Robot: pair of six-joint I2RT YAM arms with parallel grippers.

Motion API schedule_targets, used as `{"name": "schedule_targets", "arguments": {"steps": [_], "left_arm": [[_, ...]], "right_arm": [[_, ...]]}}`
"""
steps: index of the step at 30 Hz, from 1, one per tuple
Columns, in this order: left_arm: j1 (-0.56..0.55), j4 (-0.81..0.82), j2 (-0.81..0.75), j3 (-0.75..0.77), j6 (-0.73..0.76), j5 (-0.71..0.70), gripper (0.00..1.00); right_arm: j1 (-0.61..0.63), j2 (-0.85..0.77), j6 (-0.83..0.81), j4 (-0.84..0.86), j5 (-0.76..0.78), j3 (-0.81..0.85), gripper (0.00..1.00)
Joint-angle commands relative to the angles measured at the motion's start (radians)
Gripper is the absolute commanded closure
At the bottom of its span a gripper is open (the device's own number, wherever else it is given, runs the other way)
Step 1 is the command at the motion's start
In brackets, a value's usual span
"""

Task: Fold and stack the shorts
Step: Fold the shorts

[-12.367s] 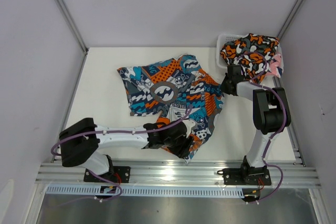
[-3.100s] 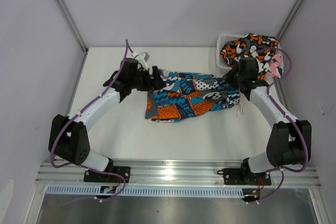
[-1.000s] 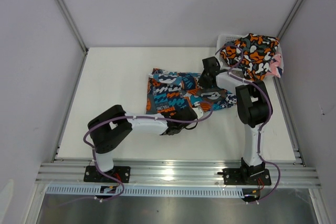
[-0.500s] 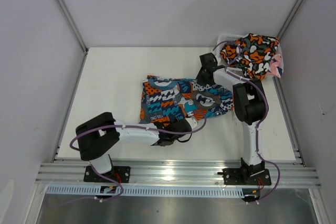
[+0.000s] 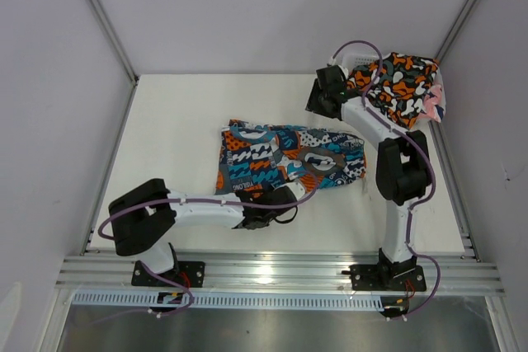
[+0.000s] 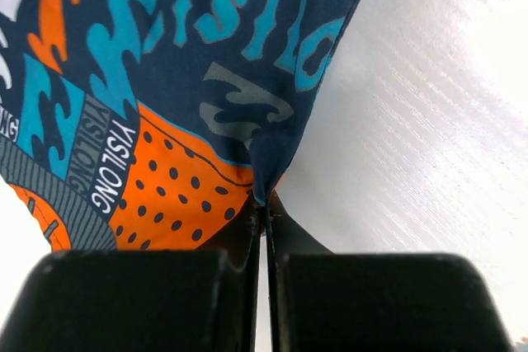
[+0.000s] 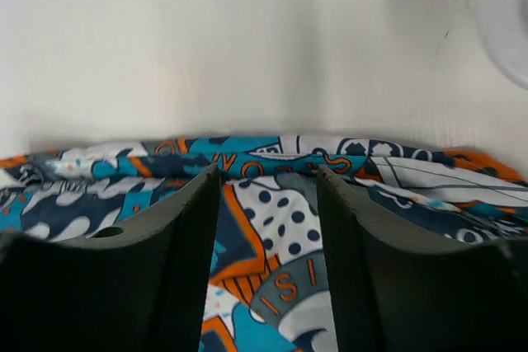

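Note:
The blue-teal-orange patchwork shorts (image 5: 289, 158) lie folded into a long strip mid-table. My left gripper (image 5: 275, 202) is at their near edge, shut on a pinched corner of the fabric (image 6: 266, 191). In the left wrist view its fingertips (image 6: 266, 208) meet on that corner, and the shorts (image 6: 165, 80) spread away beyond them. My right gripper (image 5: 320, 106) hovers just behind the strip's far edge, open. Between its fingers (image 7: 198, 204) the shorts (image 7: 276, 237) show untouched. The orange-black-white camouflage shorts (image 5: 394, 80) and a pink pair (image 5: 433, 106) are heaped in the basket.
A white mesh basket (image 5: 353, 62) stands at the back right corner, its rim (image 7: 507, 22) near my right wrist. Grey walls enclose the white table (image 5: 165, 146) on three sides. The arm bases sit on the rail at the near edge.
My right gripper has opened, let go of the shorts' far edge and risen toward the back wall. The left gripper has pulled the near edge slightly left, and the strip lies flatter.

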Motion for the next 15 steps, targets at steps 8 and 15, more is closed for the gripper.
{"name": "schedule_targets", "arguments": {"steps": [8, 15], "left_arm": [[0.051, -0.019, -0.143, -0.026, -0.091, 0.021, 1.00], [0.051, 0.016, -0.183, -0.089, -0.081, 0.052, 1.00]], "right_arm": [[-0.002, -0.142, -0.422, -0.074, -0.200, -0.103, 0.38], [0.028, -0.069, -0.551, -0.122, -0.173, -0.073, 0.33]]}}
